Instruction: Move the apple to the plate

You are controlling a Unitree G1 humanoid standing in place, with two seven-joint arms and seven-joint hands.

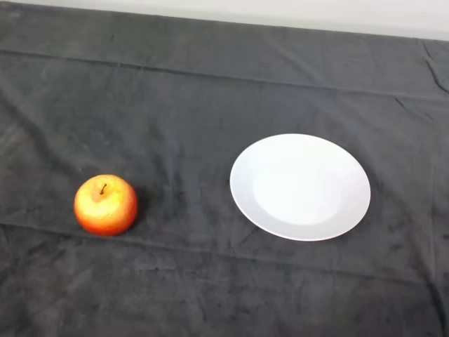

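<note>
A red and yellow apple [105, 204] stands upright on the dark cloth at the left, its stem pointing up. A round white plate [300, 187] lies right of centre with nothing on it. A stretch of bare cloth separates the apple from the plate.
The dark cloth [210, 98] covers the table and shows a few creases. Its far edge runs along the top of the view against a pale wall [280, 10].
</note>
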